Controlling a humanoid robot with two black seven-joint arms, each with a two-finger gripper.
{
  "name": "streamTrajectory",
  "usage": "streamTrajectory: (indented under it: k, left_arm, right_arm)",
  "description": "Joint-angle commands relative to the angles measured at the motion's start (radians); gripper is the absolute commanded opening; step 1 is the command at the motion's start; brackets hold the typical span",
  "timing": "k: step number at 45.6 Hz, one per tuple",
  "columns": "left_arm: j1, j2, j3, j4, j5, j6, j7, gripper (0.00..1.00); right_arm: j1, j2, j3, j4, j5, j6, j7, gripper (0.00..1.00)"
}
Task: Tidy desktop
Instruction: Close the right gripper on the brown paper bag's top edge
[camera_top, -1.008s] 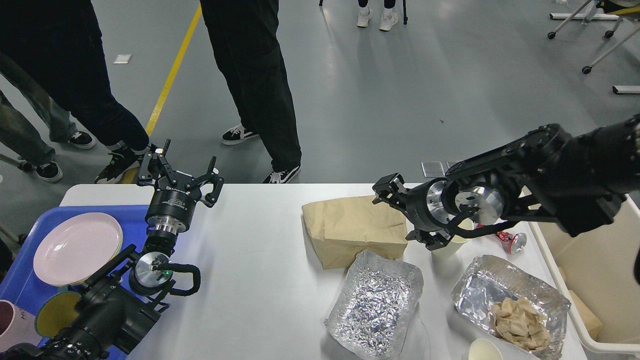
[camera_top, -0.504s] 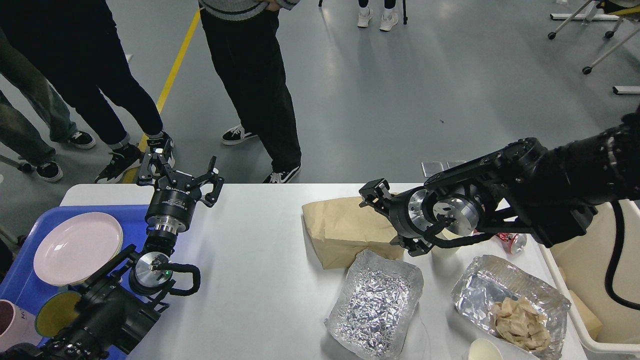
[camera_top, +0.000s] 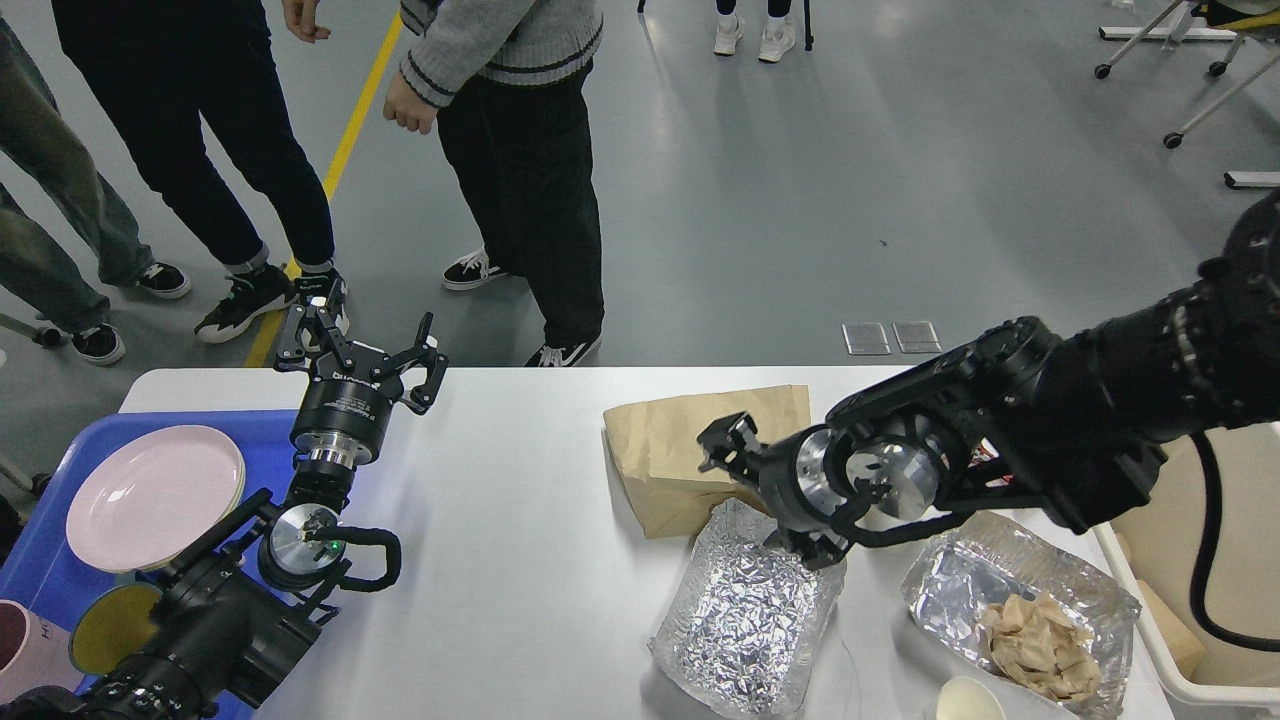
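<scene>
Nearest the robot, at the right front of the desk, a paper cup shows only its rim at the bottom edge, beside a foil tray holding crumpled brown paper. Left of that lies an empty foil tray. On the near left, a blue tray carries a pink plate and a yellow dish.

The right gripper has moved left and down over the past second: it was above the far right edge of the brown paper bag and now sits at the empty foil tray's far rim, where tray and bag meet. Its fingers are dark and seen nearly end-on, so whether it is open or closed cannot be told; nothing appears to be held. The move suggests the bag or the empty tray is the next thing to clear, probably toward the beige bin at the right edge.

Farther back, the left gripper has not moved, raised over the desk's far left edge with fingers spread and empty. Beyond the desk, bystanders stand on the grey floor.
</scene>
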Motion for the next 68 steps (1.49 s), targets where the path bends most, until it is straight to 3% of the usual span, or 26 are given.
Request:
streamTrajectory:
  k: [1,14,30,55,60,68]
  left_arm:
    - [0.000,0.001,0.000,0.000,-0.001,-0.001,0.000,0.96]
    - [0.000,0.001,0.001,0.000,-0.001,-0.001,0.000,0.96]
    - [0.000,0.001,0.001,0.000,0.001,-0.001,0.000,0.96]
    - [0.000,0.001,0.001,0.000,0.001,-0.001,0.000,0.96]
    - [0.000,0.001,0.000,0.001,-0.001,-0.001,0.000,0.96]
    - [0.000,-0.001,0.000,0.001,-0.001,-0.001,0.000,0.96]
  right_arm:
    - [-0.027,0.046,0.009,-0.007,-0.006,-0.080,0.000,1.00]
    - [-0.105,0.164,0.021,-0.145,-0.012,-0.154,-0.001,1.00]
    - [-0.116,0.144,0.001,-0.227,-0.014,-0.147,-0.004,1.00]
    - [-0.362,0.120,0.134,-0.486,-0.009,-0.182,-0.004,1.00]
    - [-0.389,0.120,0.159,-0.520,-0.011,-0.231,-0.004,0.97]
    - [-0.434,0.135,0.162,-0.567,-0.012,-0.277,-0.004,0.83]
